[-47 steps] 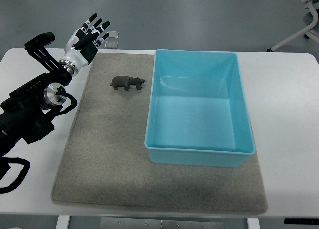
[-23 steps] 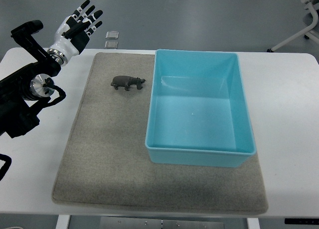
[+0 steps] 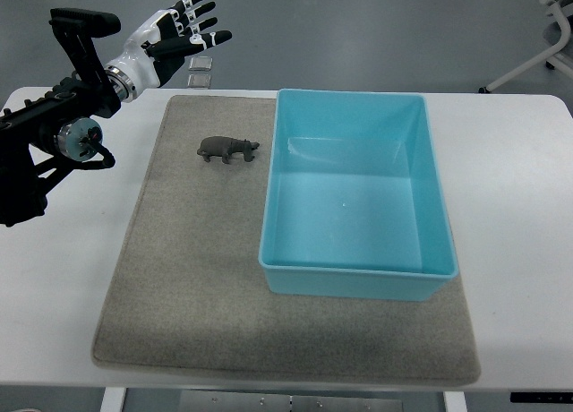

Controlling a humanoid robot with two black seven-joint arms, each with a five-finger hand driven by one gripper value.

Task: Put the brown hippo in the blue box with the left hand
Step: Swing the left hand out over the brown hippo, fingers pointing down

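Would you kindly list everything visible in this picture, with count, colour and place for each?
hippo: one, brown, standing on the mat, left of the box, apart from it.
box: one, light blue, empty, on the mat's right half.
mat: one, grey-beige, lying on the table.
table: one, white, under everything.
small clear pieces: two, see-through, on the floor beyond the table's far edge.
chair base: one, white, top right corner, partly cut off.
left hand: one, white and black, fingers spread, raised at the far left, holding nothing.
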